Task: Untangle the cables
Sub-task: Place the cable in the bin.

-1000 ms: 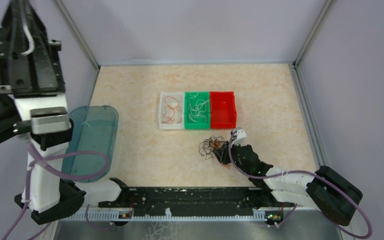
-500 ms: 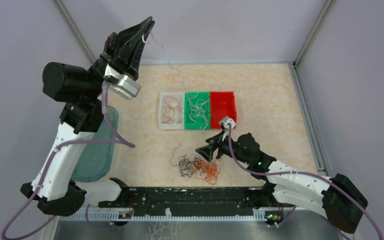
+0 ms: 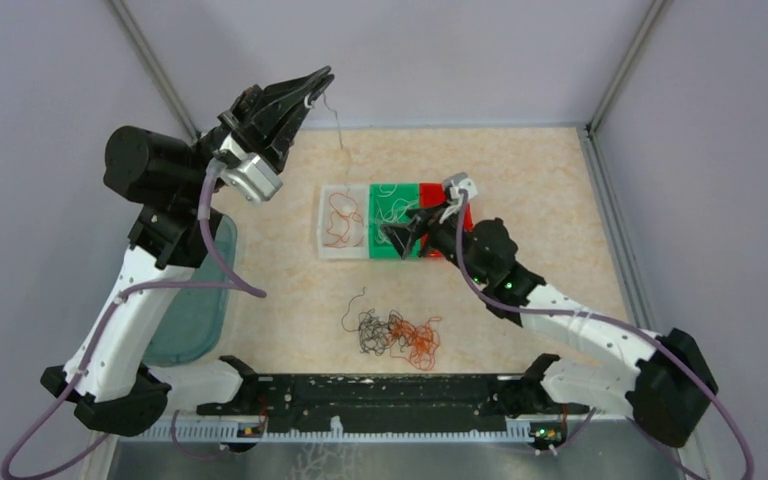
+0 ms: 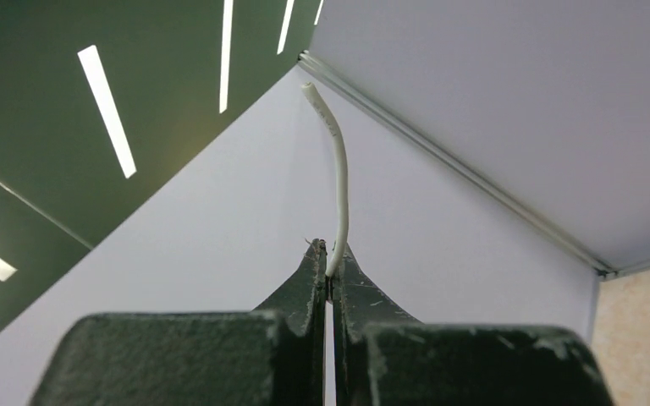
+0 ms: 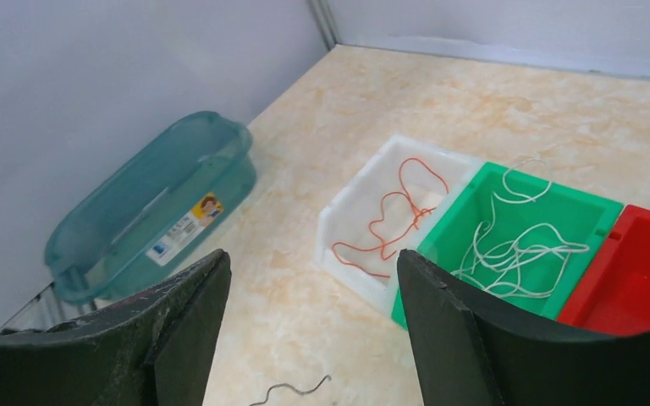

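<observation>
Beige tabletop (image 3: 550, 190): cable tangle (image 3: 396, 336) lies well apart from right end effector (image 3: 400, 229).

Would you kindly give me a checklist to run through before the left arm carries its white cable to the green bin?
1. Left pincer shut on the white cable: ok.
2. White cable hanging free of the tangle: ok.
3. Right pincer open, holding nothing: ok.
4. Space above the green bin clear: not ok, the right pincer hovers over it.
5. Cable's low end higher than the bin walls: cannot tell.
</observation>
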Controlling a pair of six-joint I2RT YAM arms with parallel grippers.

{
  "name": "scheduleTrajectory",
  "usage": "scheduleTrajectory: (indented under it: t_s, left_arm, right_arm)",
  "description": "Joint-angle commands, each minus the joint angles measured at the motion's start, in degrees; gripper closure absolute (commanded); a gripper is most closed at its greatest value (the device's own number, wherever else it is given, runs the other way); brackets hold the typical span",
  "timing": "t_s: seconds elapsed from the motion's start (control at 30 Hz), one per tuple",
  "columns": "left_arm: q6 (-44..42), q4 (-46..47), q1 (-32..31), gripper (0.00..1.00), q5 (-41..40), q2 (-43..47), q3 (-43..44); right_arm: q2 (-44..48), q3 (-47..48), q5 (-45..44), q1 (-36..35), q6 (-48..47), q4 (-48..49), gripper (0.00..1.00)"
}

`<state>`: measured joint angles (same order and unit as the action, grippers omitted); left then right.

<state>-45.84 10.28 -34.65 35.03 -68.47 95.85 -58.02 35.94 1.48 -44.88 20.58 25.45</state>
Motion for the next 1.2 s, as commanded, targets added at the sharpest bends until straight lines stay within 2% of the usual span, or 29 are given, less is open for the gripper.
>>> scheduleTrajectory:
  t_s: [0.0,0.17,0.33,0.47,0.77,0.9,1.17]
  left_arm:
    - [4.34,0.25,-0.53,1.00,2.31,0.36,-2.08]
    - [2.55,-1.13,-0.61,1.00,0.62,0.88,-4.38]
    - [-0.45,-1.72,-0.57,1.00,-0.34,2.21,-7.13]
    - [-1.09,-0.67,-0.59,1.00,-0.42,1.49,-7.72]
    - [-1.95,14.08,-0.94,1.00,-5.83,-3.57,-7.11]
    - [-1.70,17.41,-2.32,1.00,-6.89,-6.56,-4.64]
    - [-4.21,18.12,-3.58,1.00,-6.41,-13.76,4.73]
  right_arm:
    - [-10.15,8.36,0.40,1.46,-0.60,4.11,0.28]
    - [-19.28,12.89,5.98,1.42,1.86,8.35,0.32]
    - [-20.47,10.37,8.19,1.46,3.66,11.53,0.36]
    - [-17.78,9.06,5.38,1.44,1.71,9.19,0.36]
    - [-9.44,6.72,-0.57,1.47,-2.66,3.96,0.35]
    - [-6.15,4.82,-8.85,1.53,-3.36,1.35,0.35]
    - [-2.06,2.08,-14.02,1.55,-4.75,-1.04,0.35]
